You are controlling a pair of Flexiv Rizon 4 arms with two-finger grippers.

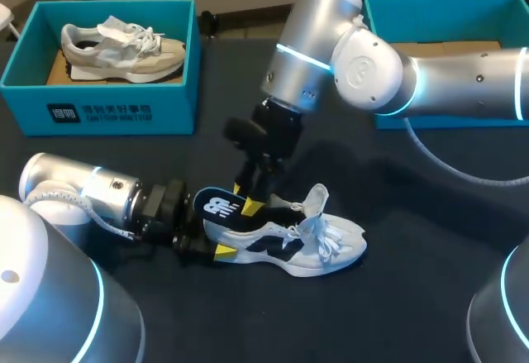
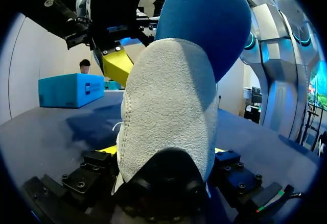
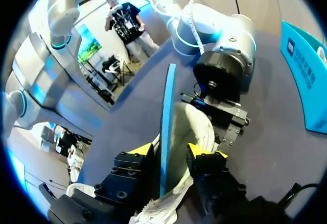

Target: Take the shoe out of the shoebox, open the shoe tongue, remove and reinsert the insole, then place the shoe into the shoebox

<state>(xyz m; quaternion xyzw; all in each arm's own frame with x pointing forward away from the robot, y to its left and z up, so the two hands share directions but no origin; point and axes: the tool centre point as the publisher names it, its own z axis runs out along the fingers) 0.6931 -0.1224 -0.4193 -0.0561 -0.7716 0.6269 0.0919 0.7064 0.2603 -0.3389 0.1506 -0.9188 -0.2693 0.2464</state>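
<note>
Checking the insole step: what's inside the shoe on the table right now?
The blue insole sits partly inside the shoe, one end sticking up out of the opening by the right gripper. Its other end is hidden inside, so how deep it reaches is unseen.

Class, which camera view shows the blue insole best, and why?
Head view: the insole shows its printed face, rising from the heel of the shoe. Left wrist view shows only its blue underside; right wrist view shows it edge-on.

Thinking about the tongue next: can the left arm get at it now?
Probably not: its jaws are shut on the shoe heel, and the right arm, down at the insole, stands between.
</note>
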